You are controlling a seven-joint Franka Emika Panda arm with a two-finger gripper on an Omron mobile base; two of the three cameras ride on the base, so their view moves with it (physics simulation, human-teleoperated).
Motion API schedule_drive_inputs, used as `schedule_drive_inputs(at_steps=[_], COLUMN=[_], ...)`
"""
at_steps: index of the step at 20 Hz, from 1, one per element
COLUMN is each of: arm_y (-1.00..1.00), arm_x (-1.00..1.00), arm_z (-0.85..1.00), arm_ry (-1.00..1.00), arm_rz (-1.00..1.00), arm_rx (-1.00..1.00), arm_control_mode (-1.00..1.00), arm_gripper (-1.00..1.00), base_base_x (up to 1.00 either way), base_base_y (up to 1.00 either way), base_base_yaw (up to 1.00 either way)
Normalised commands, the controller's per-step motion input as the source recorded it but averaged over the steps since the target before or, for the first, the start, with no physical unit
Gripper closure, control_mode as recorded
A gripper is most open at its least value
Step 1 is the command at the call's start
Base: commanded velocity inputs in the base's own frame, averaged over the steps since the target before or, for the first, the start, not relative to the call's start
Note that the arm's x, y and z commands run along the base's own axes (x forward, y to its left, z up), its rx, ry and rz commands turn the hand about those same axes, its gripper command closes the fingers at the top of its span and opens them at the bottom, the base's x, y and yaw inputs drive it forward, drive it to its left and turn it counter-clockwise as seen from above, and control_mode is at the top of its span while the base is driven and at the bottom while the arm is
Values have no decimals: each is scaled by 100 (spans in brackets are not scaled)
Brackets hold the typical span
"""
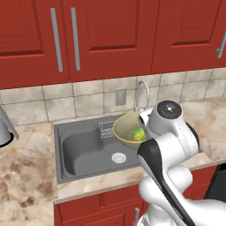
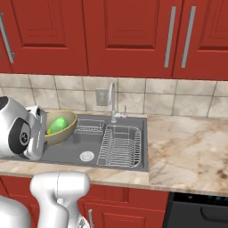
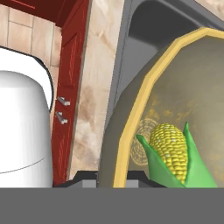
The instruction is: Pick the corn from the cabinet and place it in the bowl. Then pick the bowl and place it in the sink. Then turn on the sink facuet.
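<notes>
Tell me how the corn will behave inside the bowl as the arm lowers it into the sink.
The corn looks rounded and lies loose, so it may roll or slide if the bowl tips. The bowl hangs tilted over the sink, held at its rim, so it probably sways. Its raised wall likely keeps the corn in.

At the right of the frame we see the bowl (image 3: 192, 87), olive-tan inside with a paler yellow rim curving from the upper right down to the bottom centre. In its lower part lies the corn (image 3: 173, 153), yellow kernels wrapped in green husk. Above the bowl, at the top of the frame, we see the grey sink (image 3: 157, 22). A strip of marbled counter (image 3: 94, 87) runs down the middle, and left of it red cabinet fronts (image 3: 65, 109) with two small silver handles.
</notes>
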Motion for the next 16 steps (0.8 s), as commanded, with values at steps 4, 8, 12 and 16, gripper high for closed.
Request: schedule_drive_inputs(at_steps=[4,8,12,16], arm_y=[0,0,0,0], arm_x=[0,0,0,3], arm_z=[0,0,0,-4], arm_ry=[0,0,0,4], arm_rz=[0,0,0,0], arm_rx=[0,0,0,3], arm_control_mode=[100,100,100,-100], arm_gripper=[100,100,100,100], base_base_x=[54,33,28,5], base_base_y=[0,0,0,0], base_base_yaw=[0,0,0,0])
